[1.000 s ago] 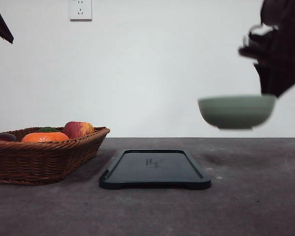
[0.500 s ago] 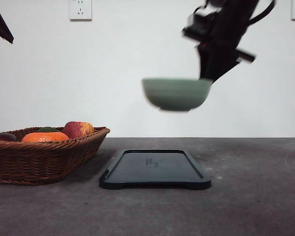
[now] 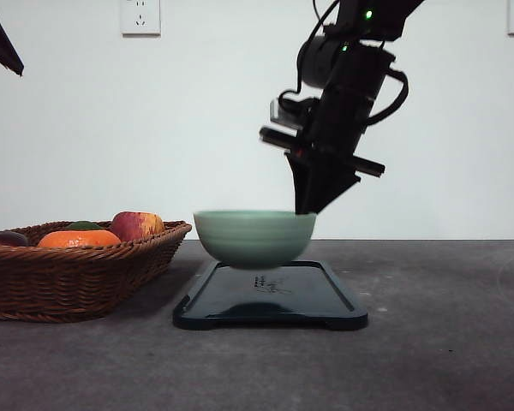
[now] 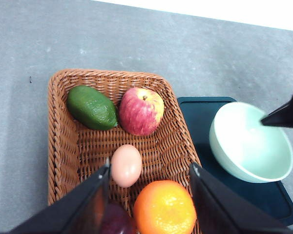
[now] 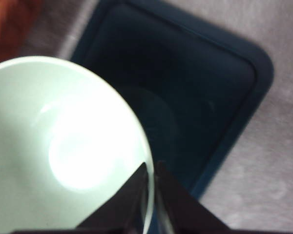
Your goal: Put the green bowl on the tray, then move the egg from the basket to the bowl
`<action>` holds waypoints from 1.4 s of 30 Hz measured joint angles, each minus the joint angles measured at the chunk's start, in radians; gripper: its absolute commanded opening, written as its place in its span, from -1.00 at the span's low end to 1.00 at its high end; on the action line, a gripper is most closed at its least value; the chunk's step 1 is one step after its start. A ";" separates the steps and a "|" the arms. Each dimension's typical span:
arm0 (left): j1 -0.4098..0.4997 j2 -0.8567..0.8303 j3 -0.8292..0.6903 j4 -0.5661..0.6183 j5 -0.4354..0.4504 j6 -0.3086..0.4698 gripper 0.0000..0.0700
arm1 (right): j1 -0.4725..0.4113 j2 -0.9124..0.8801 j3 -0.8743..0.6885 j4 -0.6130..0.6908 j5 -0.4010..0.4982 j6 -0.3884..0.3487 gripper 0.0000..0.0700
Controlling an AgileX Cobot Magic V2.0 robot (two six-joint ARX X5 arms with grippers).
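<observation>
Holding the bowl (image 3: 254,238) by its rim, my right gripper (image 3: 307,208) is pinched tight, just above the tray's (image 3: 343,318) right half. Set down off-centre, it could tip. My left gripper (image 4: 149,170) hangs spread above the basket (image 4: 58,146).

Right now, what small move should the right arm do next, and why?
Probably lower the bowl a little more, then open. The right claw pinches its rim, and in the front view the bowl seems to hang just above the tray, not yet resting.
</observation>
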 measured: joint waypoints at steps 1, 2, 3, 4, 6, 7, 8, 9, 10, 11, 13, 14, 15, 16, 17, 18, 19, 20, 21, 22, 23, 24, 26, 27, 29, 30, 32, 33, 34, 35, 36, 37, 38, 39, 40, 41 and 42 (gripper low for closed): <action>0.000 0.000 0.000 0.000 0.000 0.000 -0.11 | 0.000 0.007 0.000 0.001 0.011 0.002 -1.00; 0.000 0.000 0.000 0.000 0.000 0.000 -0.11 | 0.000 0.012 0.000 0.003 0.018 0.004 -1.00; 0.000 0.000 0.000 0.000 0.000 0.000 -0.11 | 0.000 0.016 0.000 0.005 0.023 0.006 -1.00; 0.000 0.000 0.000 0.000 0.000 0.000 -0.11 | 0.000 0.019 0.000 0.006 0.024 0.007 -1.00; 0.000 0.000 0.000 0.000 0.000 0.000 -0.11 | -0.001 0.021 0.000 0.013 0.024 0.009 -1.00; 0.000 0.000 0.000 0.000 0.000 0.000 -0.11 | -0.002 0.021 0.000 0.019 0.024 0.010 -1.00; 0.000 0.000 0.000 0.000 0.000 0.000 -0.11 | -0.002 0.021 0.000 0.023 0.024 0.011 -1.00; 0.000 0.000 0.000 0.000 0.000 0.000 -0.11 | -0.002 0.022 0.000 0.025 0.024 0.012 -1.00; 0.000 0.000 0.000 0.000 0.000 0.000 -0.11 | -0.001 0.023 0.001 0.025 0.024 0.012 -1.00; 0.000 0.000 0.000 0.000 0.000 0.000 -0.11 | -0.001 0.027 0.001 0.025 0.024 0.012 -1.00; 0.000 0.000 0.000 0.000 0.000 0.000 -0.11 | -0.001 0.035 0.002 0.025 0.024 0.012 -1.00; 0.000 0.000 0.000 -0.001 0.000 0.000 -0.11 | -0.001 0.041 0.002 0.025 0.025 0.012 -1.00; 0.000 0.000 0.000 -0.001 0.000 0.000 -0.11 | -0.001 0.047 0.002 0.025 0.025 0.013 -1.00; 0.000 0.000 0.000 -0.001 0.000 0.000 -0.11 | -0.001 0.051 0.002 0.025 0.024 0.013 -1.00; 0.000 0.000 0.000 -0.002 0.000 0.000 -0.11 | -0.001 0.053 0.002 0.024 0.024 0.013 -0.97; 0.000 0.000 0.000 -0.002 0.000 0.000 -0.11 | -0.001 0.055 0.002 0.024 0.023 0.013 -0.93; 0.000 0.000 0.000 -0.003 0.000 0.000 -0.11 | -0.001 0.055 0.003 0.024 0.021 0.013 -0.85; 0.000 0.000 0.000 -0.003 0.000 0.000 -0.11 | 0.000 0.055 0.004 0.023 0.021 0.013 -0.73; 0.000 0.000 0.000 -0.003 0.000 0.000 -0.11 | 0.000 0.055 0.005 0.022 0.021 0.013 -0.61; 0.000 0.000 0.000 -0.003 0.000 0.000 -0.11 | 0.001 0.055 0.005 0.019 0.021 0.013 -0.53; 0.000 0.000 0.000 -0.003 0.000 0.000 -0.11 | 0.002 0.055 0.005 0.011 0.021 0.013 -0.51; 0.000 0.000 0.000 -0.003 0.000 0.000 -0.11 | 0.002 0.055 0.005 0.003 0.021 0.014 -0.50; 0.000 0.000 0.000 -0.003 0.000 0.000 -0.11 | 0.002 0.053 0.005 -0.011 0.021 0.014 -0.50; 0.000 0.000 0.000 -0.003 0.000 0.000 -0.11 | 0.002 0.049 0.005 -0.019 0.021 0.014 -0.50; 0.000 0.000 0.000 -0.003 0.000 0.000 -0.11 | 0.001 0.032 0.005 -0.033 0.021 0.014 -0.50; 0.000 0.000 0.000 -0.003 0.000 0.000 -0.11 | 0.001 0.019 0.005 -0.039 0.021 0.014 -0.50; 0.000 0.000 0.000 -0.004 0.000 0.000 -0.11 | 0.001 -0.018 0.005 -0.046 0.021 0.014 -0.50; 0.000 0.000 0.000 -0.004 0.000 0.000 -0.11 | 0.002 -0.040 0.005 -0.045 0.021 0.014 -0.50; 0.000 0.000 0.000 -0.004 0.000 0.000 -0.11 | 0.002 -0.062 0.005 -0.039 0.021 0.014 -0.50; 0.000 0.000 0.000 -0.004 0.000 0.000 -0.11 | 0.002 -0.089 -0.006 -0.010 0.021 0.014 -0.50; 0.000 0.000 0.000 -0.004 0.000 0.000 -0.11 | 0.002 -0.117 -0.023 0.026 0.021 0.014 -0.50; 0.000 0.000 0.000 -0.005 0.000 0.000 -0.11 | 0.002 -0.148 -0.052 0.071 0.020 0.014 -0.50; 0.000 0.000 0.000 -0.007 0.000 0.000 -0.11 | 0.003 -0.184 -0.101 0.127 0.020 0.014 -0.50; 0.000 0.000 0.000 -0.011 0.000 0.000 -0.11 | 0.003 -0.222 -0.155 0.182 0.020 0.014 -0.50; 0.000 0.000 0.000 -0.017 0.000 0.000 -0.11 | 0.003 -0.257 -0.211 0.231 0.020 0.014 -0.50; 0.000 0.000 0.000 -0.025 0.000 0.000 -0.11 | 0.003 -0.298 -0.284 0.287 0.020 0.014 -0.50; 0.000 0.000 0.000 -0.035 0.000 0.000 -0.11 | 0.003 -0.339 -0.356 0.340 0.020 0.013 -0.50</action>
